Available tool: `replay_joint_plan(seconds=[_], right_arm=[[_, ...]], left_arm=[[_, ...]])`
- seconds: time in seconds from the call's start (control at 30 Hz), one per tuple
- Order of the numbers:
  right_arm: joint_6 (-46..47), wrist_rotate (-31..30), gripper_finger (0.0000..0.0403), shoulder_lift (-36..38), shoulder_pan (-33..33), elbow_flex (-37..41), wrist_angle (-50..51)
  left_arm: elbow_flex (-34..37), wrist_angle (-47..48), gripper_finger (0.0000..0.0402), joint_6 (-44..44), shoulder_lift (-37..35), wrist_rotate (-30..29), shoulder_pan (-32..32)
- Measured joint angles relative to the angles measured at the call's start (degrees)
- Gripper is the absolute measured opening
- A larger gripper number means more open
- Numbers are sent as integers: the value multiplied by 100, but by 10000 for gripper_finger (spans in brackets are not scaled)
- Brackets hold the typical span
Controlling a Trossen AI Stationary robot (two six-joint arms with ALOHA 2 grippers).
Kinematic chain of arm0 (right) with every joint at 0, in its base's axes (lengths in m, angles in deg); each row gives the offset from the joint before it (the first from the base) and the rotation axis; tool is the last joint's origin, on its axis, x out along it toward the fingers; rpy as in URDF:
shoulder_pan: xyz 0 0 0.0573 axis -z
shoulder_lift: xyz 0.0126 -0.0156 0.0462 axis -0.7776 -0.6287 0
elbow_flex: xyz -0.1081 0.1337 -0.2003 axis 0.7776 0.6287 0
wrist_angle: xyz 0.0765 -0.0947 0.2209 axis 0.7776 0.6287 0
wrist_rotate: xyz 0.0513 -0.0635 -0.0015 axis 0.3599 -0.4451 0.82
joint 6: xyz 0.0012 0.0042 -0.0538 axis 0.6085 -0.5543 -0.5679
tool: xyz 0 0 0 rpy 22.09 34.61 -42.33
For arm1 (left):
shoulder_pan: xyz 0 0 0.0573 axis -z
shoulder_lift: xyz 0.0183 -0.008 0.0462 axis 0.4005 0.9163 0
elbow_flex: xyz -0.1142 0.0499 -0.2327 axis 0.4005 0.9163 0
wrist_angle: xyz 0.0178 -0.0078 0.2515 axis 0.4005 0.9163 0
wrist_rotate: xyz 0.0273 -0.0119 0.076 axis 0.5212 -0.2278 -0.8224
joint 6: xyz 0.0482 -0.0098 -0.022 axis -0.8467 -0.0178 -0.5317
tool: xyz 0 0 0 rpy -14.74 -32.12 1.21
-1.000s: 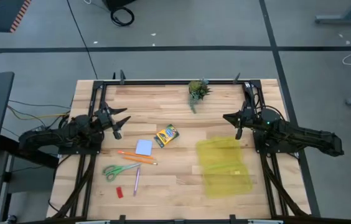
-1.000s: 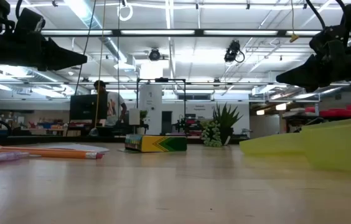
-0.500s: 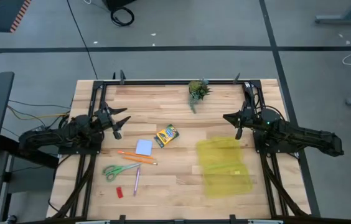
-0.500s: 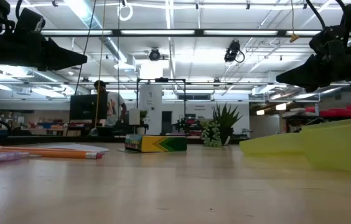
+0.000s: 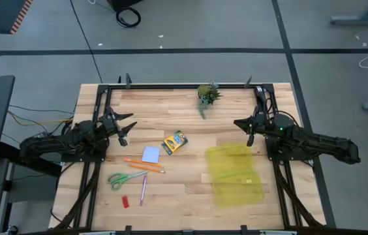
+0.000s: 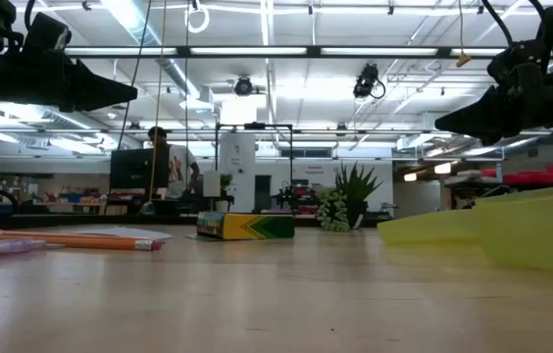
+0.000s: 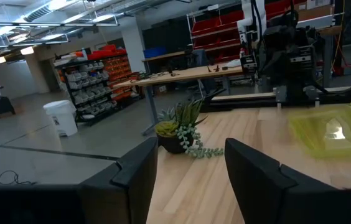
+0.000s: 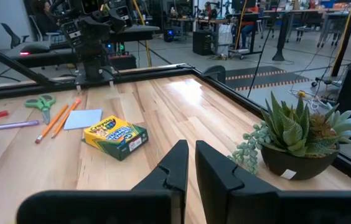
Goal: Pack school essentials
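Observation:
The school essentials lie flat on the table's left half: a yellow-green crayon box (image 5: 175, 141), a light-blue note pad (image 5: 151, 154), two orange pencils (image 5: 143, 163), green-handled scissors (image 5: 124, 178), a pinkish pen (image 5: 143, 189) and a small red eraser (image 5: 125, 202). My left gripper (image 5: 126, 127) hovers open above the table's left side, beyond these things, with nothing between its fingers (image 7: 132, 177). At the right side, my right gripper (image 5: 241, 125) hangs shut and empty, its fingers (image 8: 174, 163) pointing level toward the crayon box (image 8: 114, 138).
A translucent yellow plastic case (image 5: 235, 175) lies on the table's right half, near the front. A small green potted plant (image 5: 207, 95) stands at the far edge, in the middle. Black rails frame the table's far and side edges. Bare wood shows between crayon box and case.

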Motion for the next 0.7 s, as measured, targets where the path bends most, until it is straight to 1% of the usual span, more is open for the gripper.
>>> replay_joint_plan(seconds=[0.17,0.27,0.3,0.37,0.43,0.53,0.6,0.7], right_arm=[[43,0,37,0,0,1,-30],[2,-28,37,-2,0,17,-238],[134,-115,37,2,0,17,-370],[903,-445,37,0,1,17,-713],[2106,-807,37,2,2,17,-1047],[3909,-1195,37,2,2,15,-1153],[4574,-1228,37,2,2,15,-1192],[5018,-1217,37,2,0,15,-1217]], left_arm=[[1,0,190,0,1,0,0],[0,2,191,0,0,0,2],[1,1,192,0,0,0,0],[2,2,194,0,0,0,0],[2,0,196,0,2,0,0],[0,2,196,0,2,0,2],[1,1,193,0,0,0,2],[0,2,191,0,0,0,0]])
